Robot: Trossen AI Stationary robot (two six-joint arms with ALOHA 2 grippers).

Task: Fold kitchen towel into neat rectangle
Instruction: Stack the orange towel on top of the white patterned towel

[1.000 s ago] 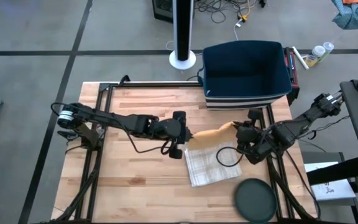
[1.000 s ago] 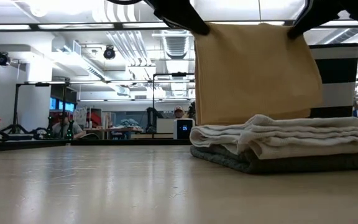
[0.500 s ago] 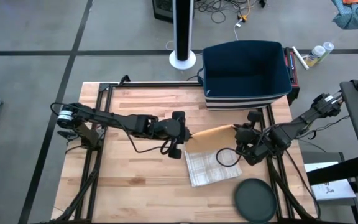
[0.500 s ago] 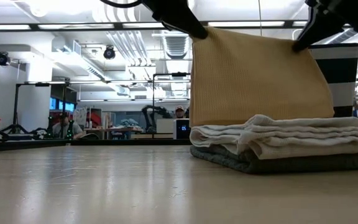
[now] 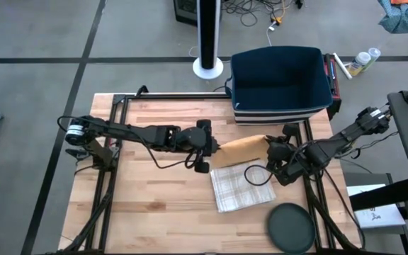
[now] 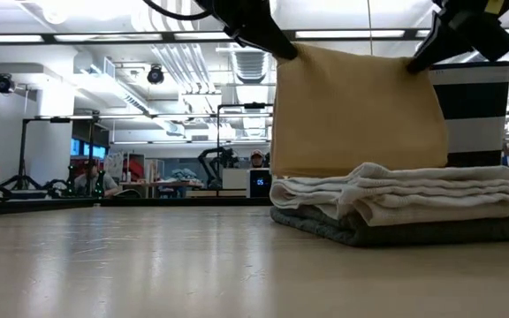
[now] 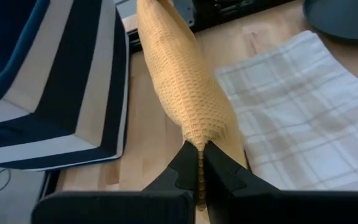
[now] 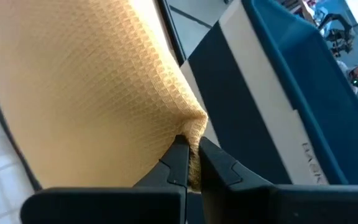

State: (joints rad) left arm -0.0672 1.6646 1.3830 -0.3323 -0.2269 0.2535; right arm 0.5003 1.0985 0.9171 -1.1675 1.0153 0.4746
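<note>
A tan waffle-weave kitchen towel [image 5: 241, 150] hangs spread as a sheet [image 6: 360, 110] between my two grippers, above the table's middle right. My left gripper [image 5: 214, 150] is shut on its upper left corner and my right gripper [image 5: 269, 149] is shut on its upper right corner. The towel's lower edge is hidden in the low view behind a folded stack [image 6: 405, 208] of a white plaid towel [image 5: 241, 188] lying on a grey one. My left gripper pinches the towel's upper corner [image 7: 197, 142] between its two fingers, which slant down from the table's left. The cloth runs away from the fingers, drawn fairly taut along the top edge, and hangs below. My right gripper pinches the opposite upper corner [image 8: 194, 134] between its two fingers, which slant down from the table's right. The cloth bunches slightly at the fingers and hangs below them as a flat sheet.
A dark blue bin with striped sides [image 5: 280, 83] stands at the far right of the table. A dark round plate [image 5: 290, 228] lies at the near right corner. A black cable loop [image 5: 259, 177] hangs above the plaid towel. The table's left half is bare wood.
My right gripper has sunk a little, so the towel's top edge now slopes down toward it. The hanging towel has tipped and shows more of its face from above. Both grippers have stayed shut on their corners.
</note>
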